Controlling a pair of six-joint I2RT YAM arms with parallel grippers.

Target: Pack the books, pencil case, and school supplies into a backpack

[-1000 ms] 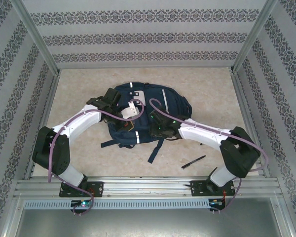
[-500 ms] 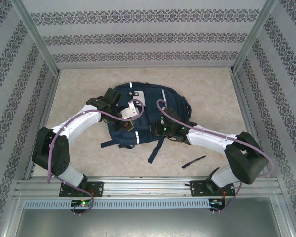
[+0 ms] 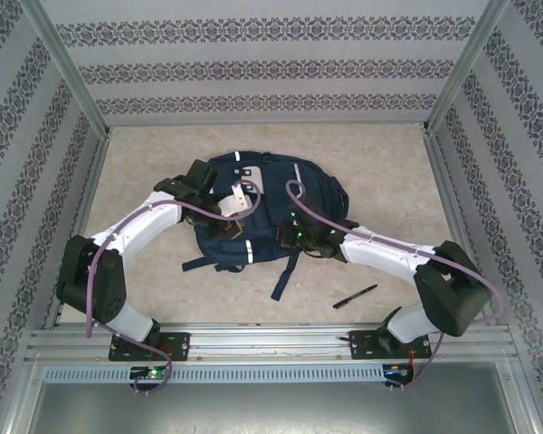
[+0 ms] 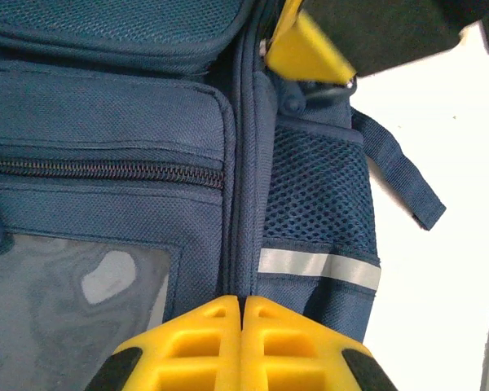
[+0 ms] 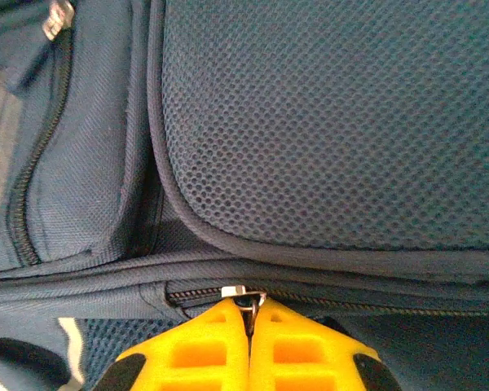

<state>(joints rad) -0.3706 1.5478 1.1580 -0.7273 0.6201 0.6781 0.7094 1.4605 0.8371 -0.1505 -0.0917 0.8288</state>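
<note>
Plainly, the packing is not finished. The backpack (image 3: 271, 194) lies flat in the middle of the tabletop (image 3: 163, 163), and the black pen (image 3: 355, 297) rests on the bare surface near its lower right, well apart from it and untouched. The right pincer (image 5: 249, 314) is clenched on a small metal zipper pull (image 5: 243, 297) at the end of a zip that runs under the mesh panel, so I judge the step in hand to be working that zip. The left pincer (image 4: 242, 305) is clenched too, its yellow tips pressed together over the seam between the front pocket and the mesh side pocket. Whether it nips any cloth there I cannot tell. At the least the pen is left to go in, and then the zip must be closed.

The fabric hides whatever may already lie inside. From above, both arms cover the pincers and much of the bag's lower half, and how far the zip stands open is hard to make out.
</note>
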